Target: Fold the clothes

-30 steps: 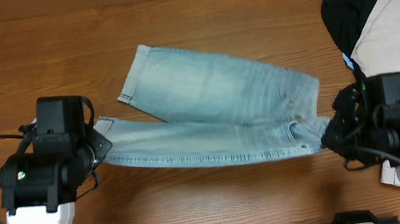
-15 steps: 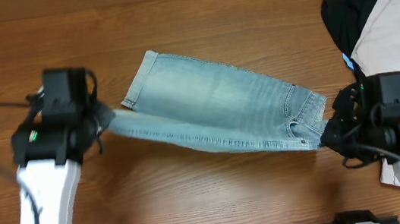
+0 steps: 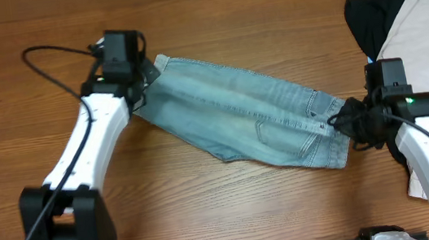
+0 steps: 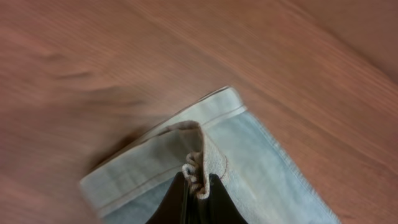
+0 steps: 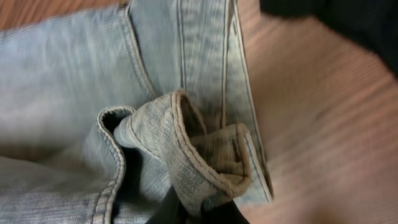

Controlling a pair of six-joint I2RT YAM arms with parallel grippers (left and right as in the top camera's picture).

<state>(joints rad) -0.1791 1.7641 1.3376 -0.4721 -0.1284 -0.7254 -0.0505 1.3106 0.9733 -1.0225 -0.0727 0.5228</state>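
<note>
The light-blue denim shorts [image 3: 247,116] lie folded lengthwise on the wooden table, running from upper left to lower right. My left gripper [image 3: 141,77] is shut on the hemmed leg end at the shorts' upper left; the left wrist view shows the hem [image 4: 186,155] pinched between the fingers [image 4: 198,186]. My right gripper [image 3: 344,120] is shut on the waistband end at the right; the right wrist view shows the folded waistband [image 5: 205,155] bunched in the jaws [image 5: 199,208].
A black garment [image 3: 377,10] and cream-beige trousers [image 3: 426,37] are piled at the table's right edge, close behind my right arm. Bare wooden table [image 3: 209,211] lies in front of the shorts.
My left gripper has carried the near leg hem up and to the right over the far leg. The shorts now lie doubled. My right gripper moved lower with the waistband.
</note>
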